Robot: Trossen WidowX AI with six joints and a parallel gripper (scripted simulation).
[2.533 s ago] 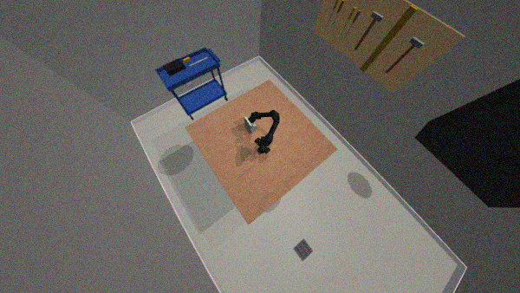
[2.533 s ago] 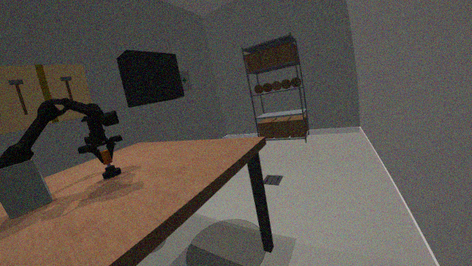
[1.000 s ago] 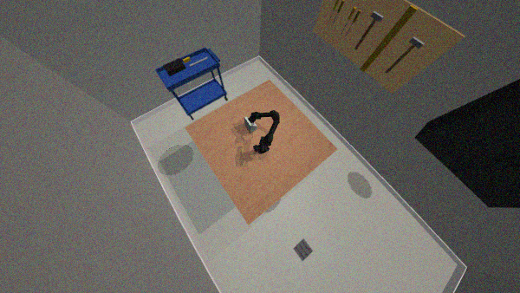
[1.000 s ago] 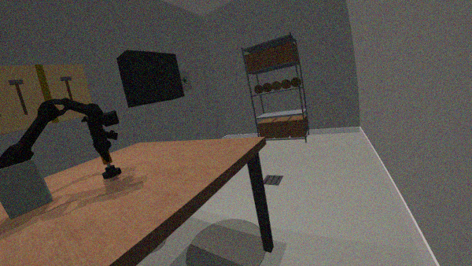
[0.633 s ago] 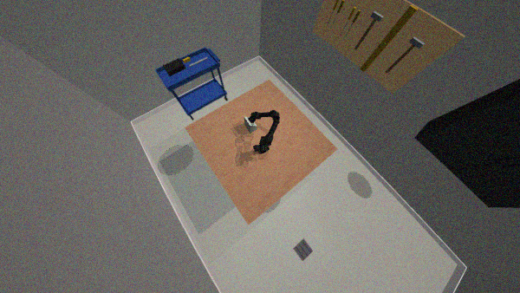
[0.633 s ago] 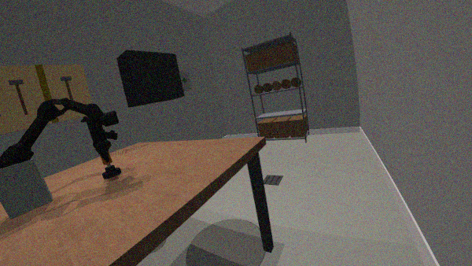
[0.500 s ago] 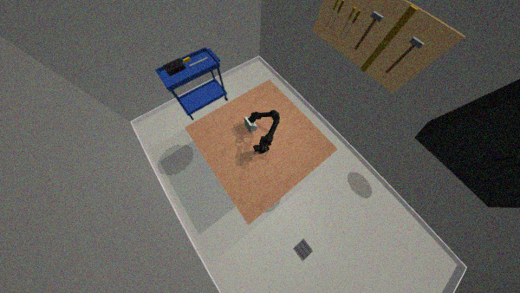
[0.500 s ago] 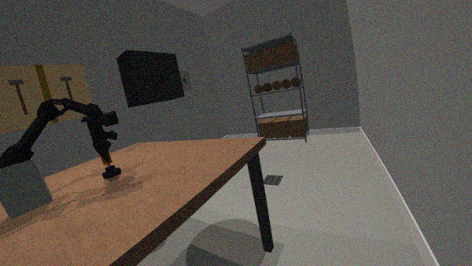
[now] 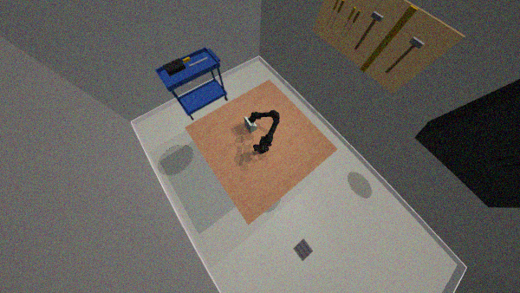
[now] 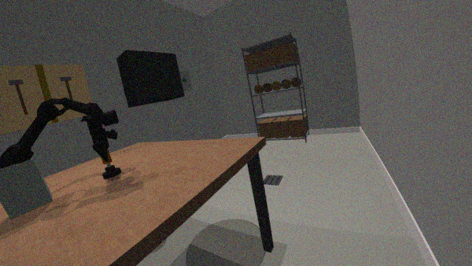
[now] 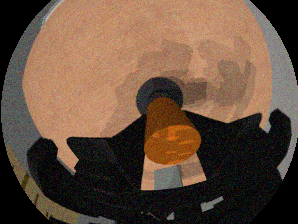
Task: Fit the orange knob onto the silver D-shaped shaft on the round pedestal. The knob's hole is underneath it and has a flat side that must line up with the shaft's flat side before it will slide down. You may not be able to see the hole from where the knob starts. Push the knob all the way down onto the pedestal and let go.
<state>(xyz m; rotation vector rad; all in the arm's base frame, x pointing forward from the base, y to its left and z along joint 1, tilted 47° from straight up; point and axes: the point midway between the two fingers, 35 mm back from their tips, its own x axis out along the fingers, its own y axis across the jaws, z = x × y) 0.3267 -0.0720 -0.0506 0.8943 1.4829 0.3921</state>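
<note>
The orange knob (image 11: 172,144) (image 10: 106,158) is held between the fingertips of my gripper (image 11: 164,115) (image 10: 105,154), which is shut on it. The knob stands over the dark round pedestal (image 11: 145,95) (image 10: 112,172). In the exterior view no silver shaft shows between the knob's lower end and the pedestal; the knob reaches down to the pedestal. The knob's hole and the shaft's flat side are hidden. In the top view the knob and pedestal are too small to make out.
The arm stands on a pale grey block (image 10: 24,190) (image 9: 250,125) on the wooden table (image 9: 286,173) (image 10: 189,157). A blue cart (image 9: 201,97) stands beyond the table. A tool board (image 9: 338,35) hangs on the wall, and a shelf rack (image 10: 281,127) stands far back.
</note>
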